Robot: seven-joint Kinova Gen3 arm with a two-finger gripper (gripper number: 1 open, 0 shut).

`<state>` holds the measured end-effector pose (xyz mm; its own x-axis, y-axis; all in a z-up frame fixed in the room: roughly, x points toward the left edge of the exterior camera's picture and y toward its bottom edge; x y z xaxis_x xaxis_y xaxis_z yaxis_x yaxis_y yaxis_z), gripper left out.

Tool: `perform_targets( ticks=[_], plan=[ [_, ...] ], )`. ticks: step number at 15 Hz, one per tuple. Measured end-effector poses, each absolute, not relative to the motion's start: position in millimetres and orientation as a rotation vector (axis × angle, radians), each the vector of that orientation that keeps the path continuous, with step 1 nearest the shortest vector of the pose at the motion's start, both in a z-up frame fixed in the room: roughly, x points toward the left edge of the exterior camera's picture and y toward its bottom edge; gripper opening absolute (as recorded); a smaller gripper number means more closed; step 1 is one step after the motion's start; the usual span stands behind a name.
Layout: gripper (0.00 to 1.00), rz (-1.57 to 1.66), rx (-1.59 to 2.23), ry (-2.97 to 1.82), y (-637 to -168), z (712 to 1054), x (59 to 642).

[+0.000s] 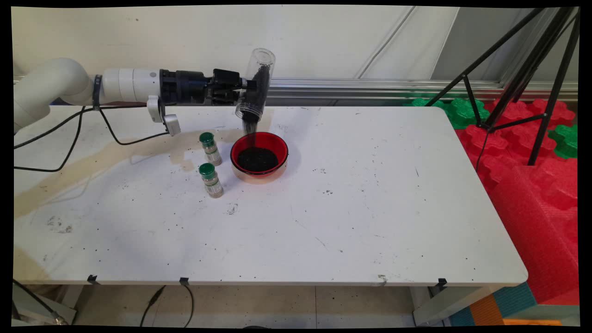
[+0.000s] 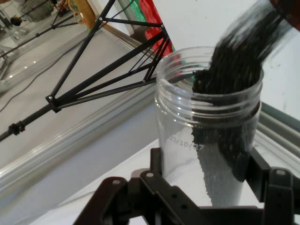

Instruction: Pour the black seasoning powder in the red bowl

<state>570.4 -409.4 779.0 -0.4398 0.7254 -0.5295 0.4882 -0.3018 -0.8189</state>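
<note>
Jaws clamp clear jar (image 1: 255, 85) mouth-down, near-vertical, over red bowl (image 1: 259, 155).

gripper (image 1: 249, 88) clamps a clear jar (image 1: 256, 85) tipped mouth-down over a red bowl (image 1: 259, 155); black grains (image 1: 255, 159) stream from jar into bowl, already a dark heap inside. two small green-capped bottles (image 1: 210, 149) (image 1: 211, 180) stand upright just left of bowl on white table (image 1: 370, 208). black tripod (image 1: 522, 69) at far right.
</note>
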Motion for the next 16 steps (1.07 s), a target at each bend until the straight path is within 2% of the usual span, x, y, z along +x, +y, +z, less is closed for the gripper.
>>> perform_targets(
  ticks=[16],
  plan=[
    [0.00, 1.597, -1.228, -1.913, -409.7, 775.3, 571.9]
  ],
)
